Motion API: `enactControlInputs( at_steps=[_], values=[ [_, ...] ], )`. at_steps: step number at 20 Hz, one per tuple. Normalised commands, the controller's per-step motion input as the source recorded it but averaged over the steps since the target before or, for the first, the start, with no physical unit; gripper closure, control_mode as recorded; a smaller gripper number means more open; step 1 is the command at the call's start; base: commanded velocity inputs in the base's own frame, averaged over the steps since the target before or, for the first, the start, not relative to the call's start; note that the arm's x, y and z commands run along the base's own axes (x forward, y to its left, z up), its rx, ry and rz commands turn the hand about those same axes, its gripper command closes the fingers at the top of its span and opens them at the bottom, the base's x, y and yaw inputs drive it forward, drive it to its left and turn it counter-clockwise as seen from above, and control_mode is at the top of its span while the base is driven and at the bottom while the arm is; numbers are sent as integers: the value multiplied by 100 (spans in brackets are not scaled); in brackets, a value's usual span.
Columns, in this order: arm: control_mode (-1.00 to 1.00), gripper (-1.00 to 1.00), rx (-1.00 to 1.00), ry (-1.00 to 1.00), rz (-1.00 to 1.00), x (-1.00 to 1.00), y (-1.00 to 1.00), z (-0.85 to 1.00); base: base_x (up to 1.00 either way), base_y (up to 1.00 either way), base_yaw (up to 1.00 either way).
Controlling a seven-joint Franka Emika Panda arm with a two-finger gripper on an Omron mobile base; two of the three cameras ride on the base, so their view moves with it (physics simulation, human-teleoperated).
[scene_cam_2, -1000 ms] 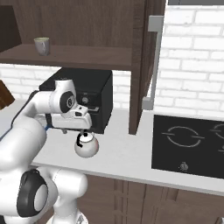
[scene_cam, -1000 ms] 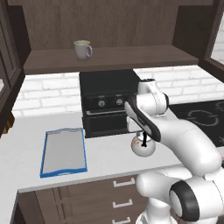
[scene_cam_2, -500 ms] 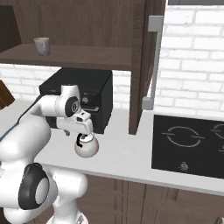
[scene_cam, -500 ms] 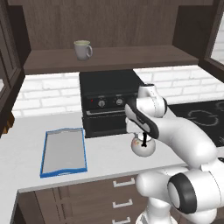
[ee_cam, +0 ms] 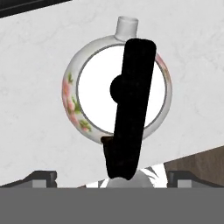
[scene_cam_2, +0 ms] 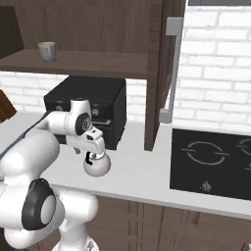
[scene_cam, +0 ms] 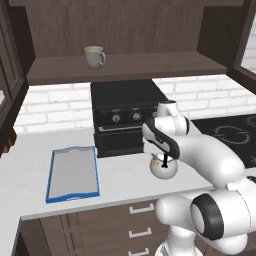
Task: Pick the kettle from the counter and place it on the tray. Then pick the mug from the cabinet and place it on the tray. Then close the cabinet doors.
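Gripper (scene_cam: 165,161) hanging w/ fingers spread wide, nothing grasped, right over kettle (ee_cam: 117,89) on counter (scene_cam: 30,165).
Hand view, frame center: kettle showing round white body w/ pink-green floral marks, short spout, black knob, black handle arching across the lid. Left base view showing tray (scene_cam: 73,173) at center left and mug (scene_cam: 94,56) sitting at upper left.

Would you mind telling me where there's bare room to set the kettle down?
The tray is bare inside its blue rim. The counter is bare left of the tray, and between the oven and the cooktop. It's crowded at the kettle, under the open tool.
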Motion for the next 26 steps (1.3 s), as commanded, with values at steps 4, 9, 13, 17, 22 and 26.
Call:
enactControlInputs(
  at_steps=[4,9,13,17,22,26],
  values=[
    [-100,-100,0,-5,0,21,0,-11,0,0,0],
    [-100,-100,-1,-4,0,21,0,-6,0,0,0],
    [-100,-100,0,-2,0,15,0,-7,0,0,0],
    [-100,-100,-3,0,0,-11,-1,-15,0,0,0],
    [-100,100,-6,-1,0,-3,0,-16,0,0,0],
    [-100,100,-6,-11,0,-1,0,-6,0,0,0]
  ],
)
